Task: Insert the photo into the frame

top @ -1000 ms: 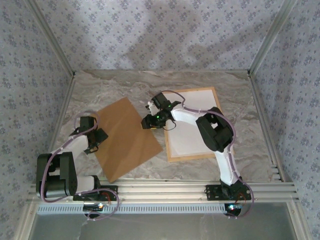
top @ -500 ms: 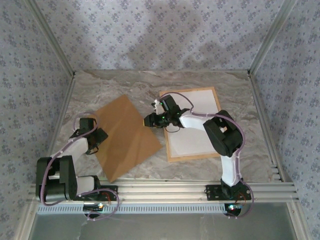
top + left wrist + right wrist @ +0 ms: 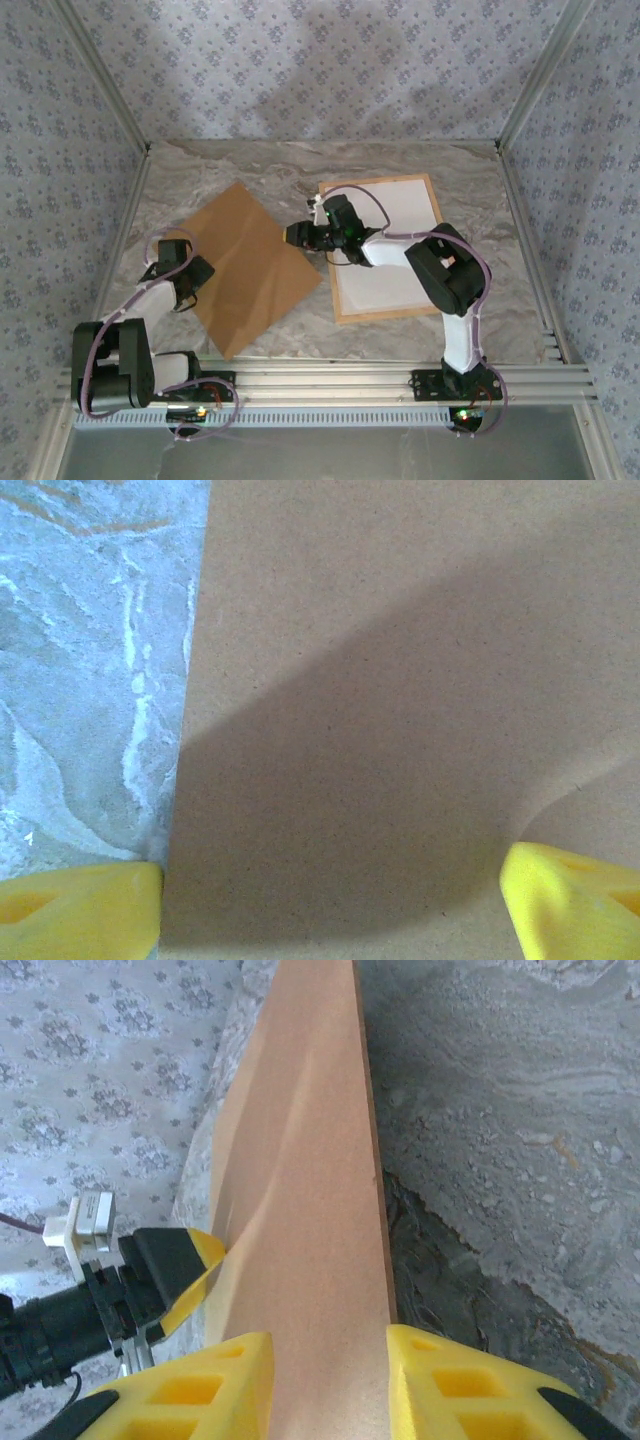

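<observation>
A plain brown backing board [image 3: 250,270] lies diagonally on the marble table, left of centre. My right gripper [image 3: 298,235] is at its upper right edge. In the right wrist view the board [image 3: 300,1160] runs between the yellow fingers of my right gripper [image 3: 330,1360], raised off the table along that edge. My left gripper [image 3: 187,272] stands open at the board's left edge, one fingertip over marble and one over the board [image 3: 400,680]. The light-wood frame [image 3: 385,314] lies to the right, with a white sheet [image 3: 395,270] inside it. The photo is out of view.
Patterned walls and aluminium posts close in the table on three sides. A metal rail [image 3: 330,380] carries both arm bases at the near edge. Bare marble [image 3: 300,160] lies behind the board and frame.
My right gripper has risen at the board's edge and narrowed on it. The board has turned slightly, its right side lifting. The left gripper has barely moved.
</observation>
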### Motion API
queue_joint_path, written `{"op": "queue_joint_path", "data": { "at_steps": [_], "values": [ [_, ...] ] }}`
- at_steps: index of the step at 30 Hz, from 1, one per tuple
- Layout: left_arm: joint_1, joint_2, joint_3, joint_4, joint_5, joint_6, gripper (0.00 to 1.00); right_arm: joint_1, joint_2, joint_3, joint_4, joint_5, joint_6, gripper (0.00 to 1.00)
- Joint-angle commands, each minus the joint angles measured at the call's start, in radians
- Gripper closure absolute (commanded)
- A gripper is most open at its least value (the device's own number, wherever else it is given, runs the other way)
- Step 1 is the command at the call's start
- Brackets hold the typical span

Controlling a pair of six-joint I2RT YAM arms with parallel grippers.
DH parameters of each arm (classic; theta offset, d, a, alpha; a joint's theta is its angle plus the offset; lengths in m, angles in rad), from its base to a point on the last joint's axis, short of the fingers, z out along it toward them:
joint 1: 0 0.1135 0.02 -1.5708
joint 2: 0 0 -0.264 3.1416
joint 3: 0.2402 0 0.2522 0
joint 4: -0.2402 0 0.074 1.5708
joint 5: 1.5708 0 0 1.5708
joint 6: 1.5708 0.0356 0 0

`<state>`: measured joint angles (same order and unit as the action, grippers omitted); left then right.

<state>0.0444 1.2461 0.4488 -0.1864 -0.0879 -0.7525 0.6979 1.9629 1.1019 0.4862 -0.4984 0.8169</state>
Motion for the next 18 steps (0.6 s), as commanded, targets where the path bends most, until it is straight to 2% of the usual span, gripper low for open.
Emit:
{"op": "queue_joint_path", "data": {
  "at_steps": [1, 10, 18],
  "values": [
    [-0.060, 0.098, -0.081, 0.295, 0.454, 0.012, 0.10, 0.116, -0.024, 0.016, 0.149, -0.138, 0.043, 0.66],
    [-0.061, 0.087, -0.105, 0.304, 0.444, 0.012, 0.10, 0.116, -0.034, 0.022, 0.052, -0.075, 0.068, 0.66],
    [-0.060, 0.046, -0.101, 0.272, 0.424, 0.019, 0.10, 0.079, -0.040, 0.040, -0.065, -0.138, 0.001, 0.67]
  ]
}}
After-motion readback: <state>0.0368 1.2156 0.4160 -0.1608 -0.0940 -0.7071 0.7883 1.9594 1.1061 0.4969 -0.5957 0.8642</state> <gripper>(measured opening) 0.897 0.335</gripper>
